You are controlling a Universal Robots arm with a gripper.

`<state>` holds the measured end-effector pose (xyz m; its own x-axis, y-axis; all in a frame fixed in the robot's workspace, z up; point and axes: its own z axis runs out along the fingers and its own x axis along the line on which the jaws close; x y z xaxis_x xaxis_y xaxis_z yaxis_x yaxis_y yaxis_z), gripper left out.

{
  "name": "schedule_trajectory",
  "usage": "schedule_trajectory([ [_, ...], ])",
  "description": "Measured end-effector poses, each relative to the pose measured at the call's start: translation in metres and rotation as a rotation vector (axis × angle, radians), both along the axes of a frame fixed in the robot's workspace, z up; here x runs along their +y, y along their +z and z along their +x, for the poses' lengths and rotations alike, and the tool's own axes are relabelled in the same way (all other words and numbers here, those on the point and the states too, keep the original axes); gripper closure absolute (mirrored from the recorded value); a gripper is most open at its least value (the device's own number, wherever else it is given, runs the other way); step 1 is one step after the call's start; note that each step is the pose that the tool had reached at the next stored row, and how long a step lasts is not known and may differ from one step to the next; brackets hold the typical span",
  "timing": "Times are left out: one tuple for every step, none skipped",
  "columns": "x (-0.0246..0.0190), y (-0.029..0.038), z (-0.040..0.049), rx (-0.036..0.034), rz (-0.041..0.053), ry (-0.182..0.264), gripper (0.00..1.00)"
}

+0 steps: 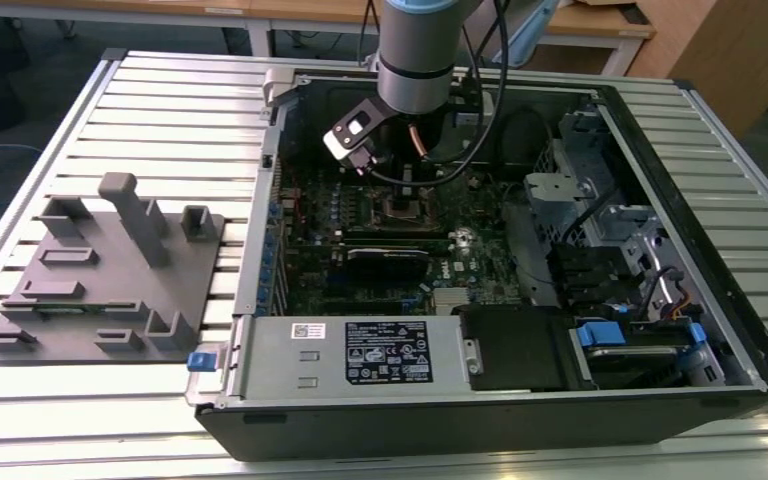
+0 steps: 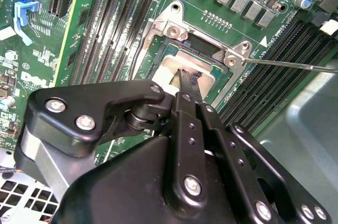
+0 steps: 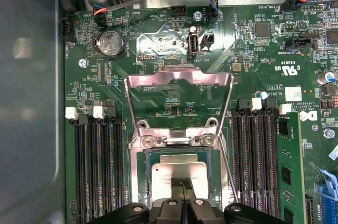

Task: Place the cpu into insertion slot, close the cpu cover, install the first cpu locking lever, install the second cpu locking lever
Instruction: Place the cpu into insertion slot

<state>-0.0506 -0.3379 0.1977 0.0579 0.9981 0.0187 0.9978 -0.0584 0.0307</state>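
- Squarely under the tool — drawn together, tips on its top — sits the cpu, in the insertion slot.
- Exterior view: slot at 6 o'clock of the arm.

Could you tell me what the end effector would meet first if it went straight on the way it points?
Most likely the cpu, lying in the insertion slot directly beneath the end effector; the tip looks at or just above its metal top, though depth is unclear.
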Motion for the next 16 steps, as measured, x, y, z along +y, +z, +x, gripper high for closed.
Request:
schedule_trajectory([
  [0.0000,0.0000,0.0000,0.0000,0.0000,0.000,0.90],
  [0.0000,0.0002,0.0000,-0.0003,0.0004,0.000,0.90],
  [0.0001,0.0007,0.0001,-0.0008,0.0012,0.000,0.90],
  [0.0004,0.0014,0.0002,-0.0016,0.0026,0.000,0.90],
  [0.0004,0.0029,0.0002,-0.0014,0.0022,0.000,0.90],
  [0.0001,0.0053,0.0001,-0.0005,0.0007,0.000,0.90],
  [0.0001,0.0074,0.0000,-0.0004,0.0006,0.000,0.90],
  [0.0001,0.0096,0.0000,-0.0004,0.0006,0.000,0.90],
  [0.0000,0.0119,0.0000,-0.0003,0.0005,0.000,0.90],
  [0.0000,0.0143,0.0000,-0.0003,0.0004,0.000,0.90],
  [0.0001,0.0167,0.0000,-0.0003,0.0005,0.000,0.90],
  [0.0000,0.0189,0.0000,-0.0003,0.0004,0.000,0.90],
  [0.0000,0.0210,0.0000,-0.0002,0.0003,0.000,0.90],
  [0.0000,0.0230,0.0000,-0.0002,0.0004,0.000,0.90],
  [0.0000,0.0248,0.0000,-0.0003,0.0005,0.000,0.90],
  [0.0000,0.0262,0.0000,-0.0003,0.0003,0.000,0.90],
])
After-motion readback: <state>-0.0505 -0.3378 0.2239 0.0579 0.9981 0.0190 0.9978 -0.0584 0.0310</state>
